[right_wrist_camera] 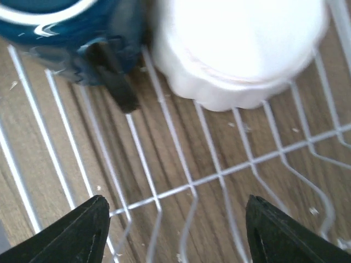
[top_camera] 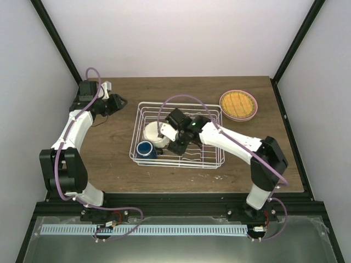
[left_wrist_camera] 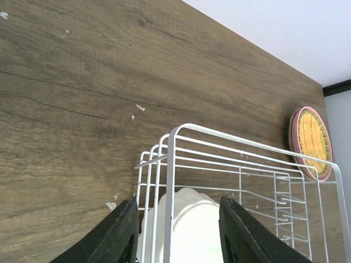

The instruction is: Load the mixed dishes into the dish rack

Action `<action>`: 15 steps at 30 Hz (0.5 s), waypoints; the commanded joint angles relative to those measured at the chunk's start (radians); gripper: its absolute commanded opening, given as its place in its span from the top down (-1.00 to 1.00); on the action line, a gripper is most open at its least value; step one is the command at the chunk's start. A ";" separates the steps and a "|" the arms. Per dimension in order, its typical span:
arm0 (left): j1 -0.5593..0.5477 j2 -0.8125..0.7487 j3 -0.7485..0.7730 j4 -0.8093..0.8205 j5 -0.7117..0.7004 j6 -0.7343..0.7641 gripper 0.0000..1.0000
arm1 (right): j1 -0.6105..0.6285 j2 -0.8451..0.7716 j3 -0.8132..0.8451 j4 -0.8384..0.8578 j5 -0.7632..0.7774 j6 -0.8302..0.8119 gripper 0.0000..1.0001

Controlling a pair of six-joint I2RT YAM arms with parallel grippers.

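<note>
Wooden table bears wire rack with blue mug, cream bowl; left fingers, right fingers spread empty.

Top external: high behind both bases, facing down over whole table. Left wrist: low, looking past left gripper across table; dish rack corner just ahead, plates far beyond. Right wrist: very near, facing down past right gripper onto rack floor; bowl and mug just ahead. Rack, bowl shared by all.

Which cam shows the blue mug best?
Top external: the whole mug shows, upside down in the dish rack beside the bowl. Right wrist crops and blurs it. Left wrist misses it.
</note>
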 commanded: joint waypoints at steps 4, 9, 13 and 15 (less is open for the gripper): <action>0.005 0.022 0.041 0.010 0.012 0.001 0.17 | -0.163 -0.138 0.025 0.056 -0.070 0.077 -0.53; 0.005 0.035 0.057 -0.001 0.006 0.007 0.17 | -0.353 -0.113 0.078 0.086 -0.137 0.186 -0.64; 0.005 0.044 0.070 -0.012 -0.005 0.011 0.18 | -0.507 -0.019 0.162 0.076 -0.171 0.274 -0.64; 0.004 0.045 0.076 -0.018 -0.017 0.016 0.18 | -0.577 0.039 0.227 0.059 -0.155 0.315 -0.64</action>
